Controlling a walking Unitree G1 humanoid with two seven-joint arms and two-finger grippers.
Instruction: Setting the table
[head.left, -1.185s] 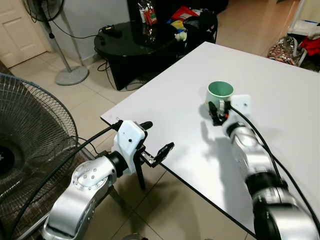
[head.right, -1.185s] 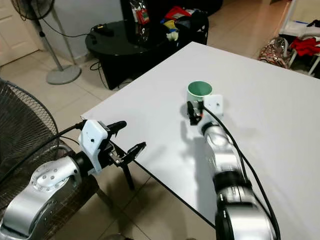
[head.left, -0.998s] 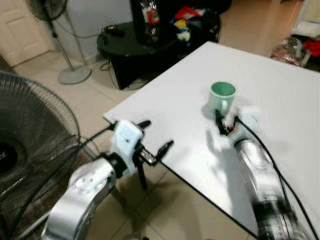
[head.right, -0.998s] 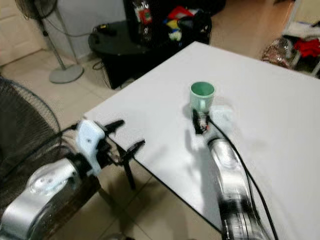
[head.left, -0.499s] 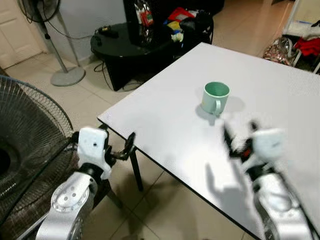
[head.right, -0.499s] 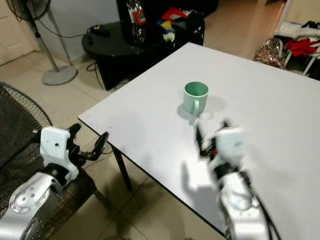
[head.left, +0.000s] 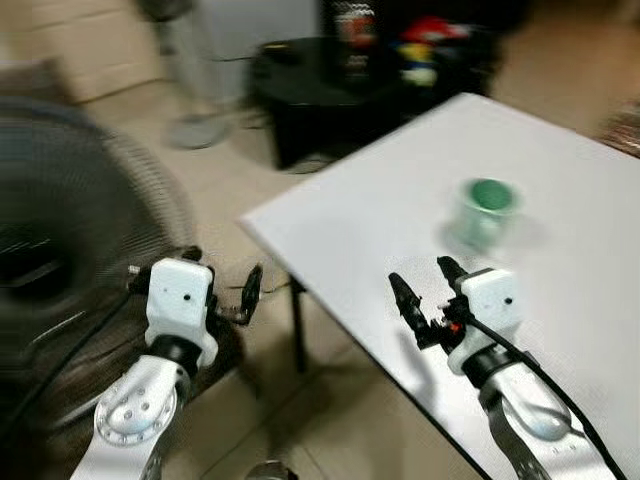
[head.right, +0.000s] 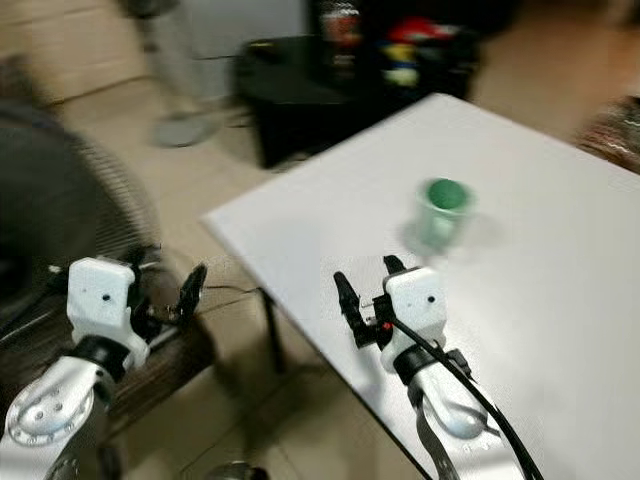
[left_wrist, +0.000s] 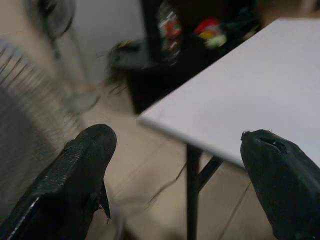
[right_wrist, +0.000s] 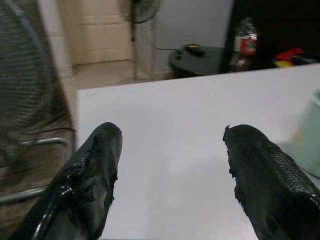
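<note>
Mug: a small green mug (head.left: 487, 208), standing upright on the white tabletop (head.left: 560, 250), well in from the near edge and away from the corner (head.left: 246, 222) by the floor.
Mug look: blurry, so handle side hard to tell; pale green sides, darker green inside.
Inside the mug: looks empty, but too blurry to be sure.
How it will handle: likely stiff and hard, light when empty, a bit slippery on its smooth side; may break or chip if dropped or knocked off the tabletop.
Where to hold: best across the round body near the middle, one finger on each side, or by the handle if found; not by the thin rim alone.
Right gripper (head.left: 425, 295): above the tabletop close to its near edge, well apart from the mug, fingers spread wide with nothing between them.
Right wrist view: tabletop between the two spread fingers (right_wrist: 92, 175), a bit of the pale green mug (right_wrist: 311, 135) at the side.
Left gripper (head.left: 245, 295): off the tabletop, out over the floor past the corner, fingers spread, holding nothing.
Around: a big fan grille (head.left: 70, 220) beside the left arm, a black round table (head.left: 320, 80) with bright bits on it beyond the tabletop's far corner.
</note>
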